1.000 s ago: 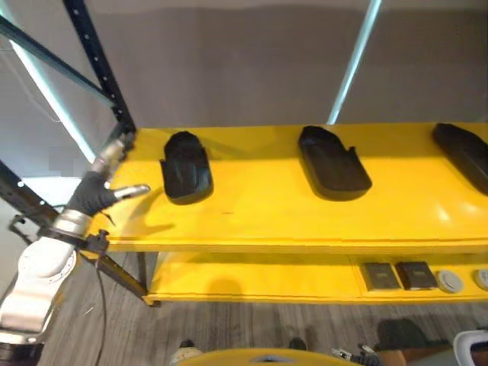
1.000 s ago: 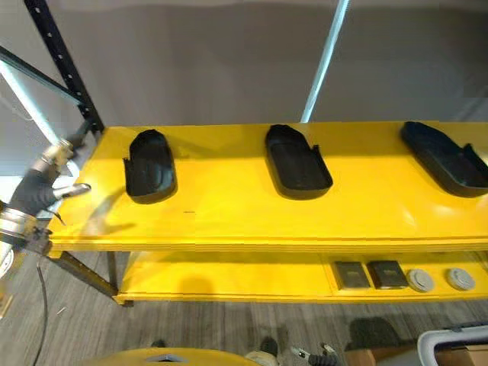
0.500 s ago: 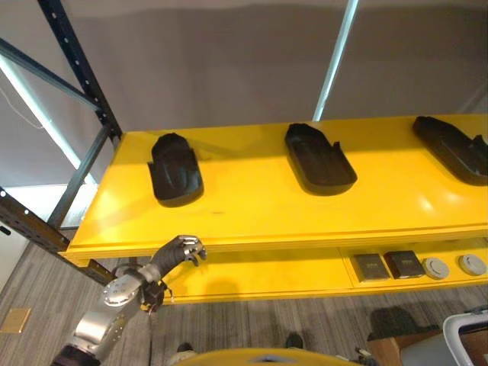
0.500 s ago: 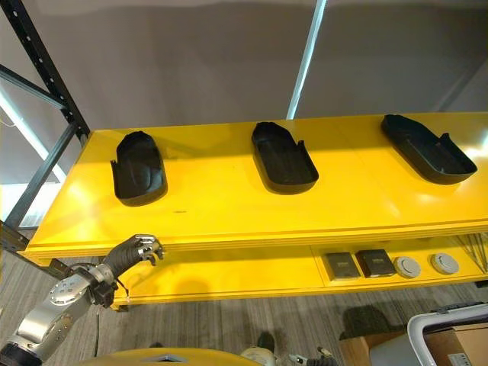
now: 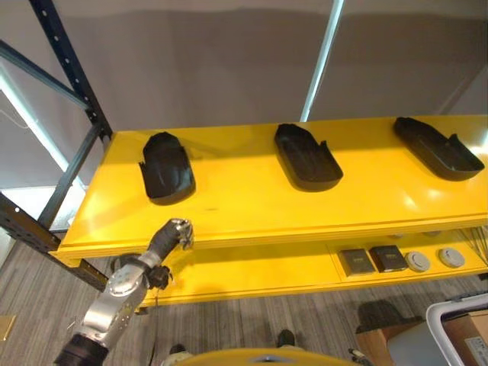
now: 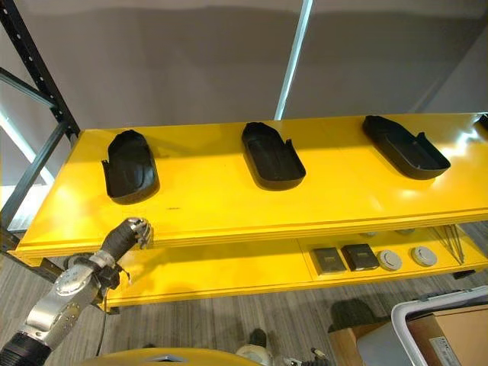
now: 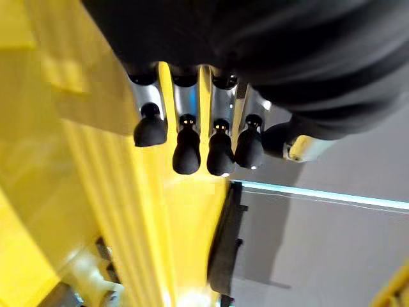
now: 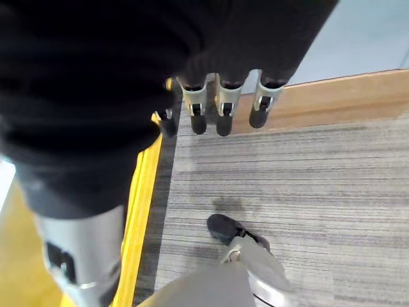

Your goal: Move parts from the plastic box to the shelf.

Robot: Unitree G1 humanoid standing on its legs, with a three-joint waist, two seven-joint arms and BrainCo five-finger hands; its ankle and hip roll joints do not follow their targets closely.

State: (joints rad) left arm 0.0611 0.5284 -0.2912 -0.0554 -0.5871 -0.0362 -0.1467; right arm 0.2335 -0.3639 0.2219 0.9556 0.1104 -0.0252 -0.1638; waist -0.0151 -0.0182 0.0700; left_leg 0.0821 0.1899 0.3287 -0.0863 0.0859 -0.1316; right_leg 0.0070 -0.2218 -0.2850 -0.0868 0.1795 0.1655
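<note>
Three black moulded parts lie in a row on the yellow top shelf [image 5: 252, 206]: one at the left [image 5: 166, 166], one in the middle [image 5: 307, 155], one at the right [image 5: 437, 146]. My left hand [image 5: 175, 232] is right at the shelf's front edge, in front of the left part, touching none of them. Its fingers [image 7: 186, 150] are loosely bent and hold nothing. My right hand [image 8: 220, 96] hangs over the grey floor, fingers relaxed and empty. The rim of the grey plastic box [image 6: 385, 343] shows at the lower right.
On the lower yellow shelf lie two dark square pieces [image 5: 356, 261] and two round discs [image 5: 451, 257]. A dark rack upright [image 5: 69, 61] and its braces stand at the shelf's left end. A cardboard box [image 6: 457, 339] sits by the plastic box.
My left hand has come away from the shelf's left end beside the left part and come down to the front edge. The camera has shifted, so more of the shelf's right side shows.
</note>
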